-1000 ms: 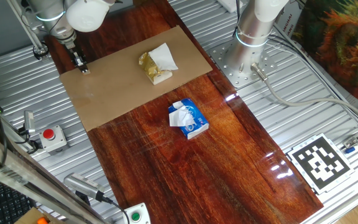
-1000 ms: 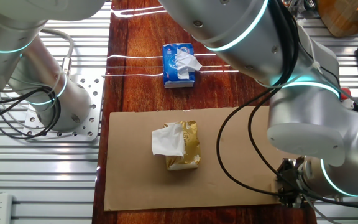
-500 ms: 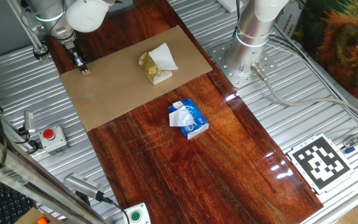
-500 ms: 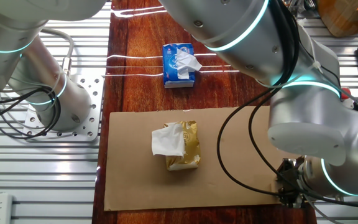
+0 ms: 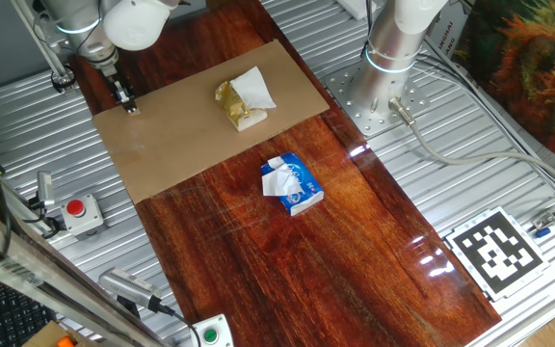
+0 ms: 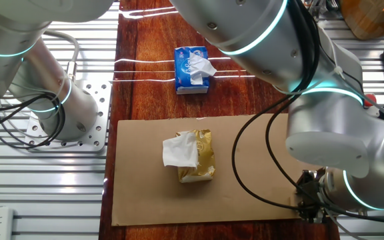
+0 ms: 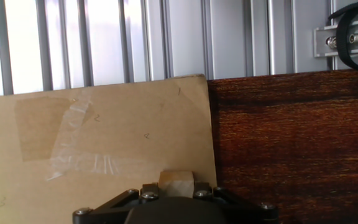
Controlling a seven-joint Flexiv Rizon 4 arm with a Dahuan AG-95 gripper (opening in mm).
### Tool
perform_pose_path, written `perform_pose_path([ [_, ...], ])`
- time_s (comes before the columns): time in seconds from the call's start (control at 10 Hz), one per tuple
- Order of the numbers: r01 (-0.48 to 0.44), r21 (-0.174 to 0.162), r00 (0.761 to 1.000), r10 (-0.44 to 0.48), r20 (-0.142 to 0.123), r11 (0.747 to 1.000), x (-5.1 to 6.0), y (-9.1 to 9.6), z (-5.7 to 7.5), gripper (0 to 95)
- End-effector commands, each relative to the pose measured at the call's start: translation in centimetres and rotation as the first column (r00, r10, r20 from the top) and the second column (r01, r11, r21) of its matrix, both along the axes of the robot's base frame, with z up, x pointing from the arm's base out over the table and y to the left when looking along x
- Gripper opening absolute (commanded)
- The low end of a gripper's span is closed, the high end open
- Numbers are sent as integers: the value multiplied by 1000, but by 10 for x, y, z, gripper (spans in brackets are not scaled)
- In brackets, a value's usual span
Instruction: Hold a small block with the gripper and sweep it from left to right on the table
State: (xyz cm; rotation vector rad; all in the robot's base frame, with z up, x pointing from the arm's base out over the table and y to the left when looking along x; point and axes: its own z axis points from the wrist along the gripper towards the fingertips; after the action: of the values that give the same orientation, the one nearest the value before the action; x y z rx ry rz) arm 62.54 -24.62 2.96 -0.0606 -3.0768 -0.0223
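My narrow black gripper [image 5: 129, 106] stands upright on the far left corner of the tan cardboard sheet [image 5: 210, 130] that lies on the dark red-brown table [image 5: 306, 260]. In the hand view the small block [image 7: 176, 180], a pale tan cube, sits between the two black fingers of the gripper [image 7: 176, 188], resting on the cardboard close to its edge. In the other fixed view the gripper [image 6: 310, 212] is at the sheet's lower right corner, and the arm's big joints hide the block.
A yellowish crumpled lump with white paper [image 5: 242, 100] lies mid-sheet. A blue-and-white packet [image 5: 292, 186] lies on the bare wood beyond it. An upright white-and-silver arm column [image 5: 398, 39] stands at the table's far side. Ribbed metal surrounds the table, with a red button box [image 5: 78, 210].
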Motion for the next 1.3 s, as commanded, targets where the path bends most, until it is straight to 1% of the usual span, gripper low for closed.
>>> perform_pose_path([
  [0.1,-1,0,1000,1,-1,1000,0,0,0,190],
  [1.3,-4,2,1000,4,-3,1000,-1,-1,-1,190],
])
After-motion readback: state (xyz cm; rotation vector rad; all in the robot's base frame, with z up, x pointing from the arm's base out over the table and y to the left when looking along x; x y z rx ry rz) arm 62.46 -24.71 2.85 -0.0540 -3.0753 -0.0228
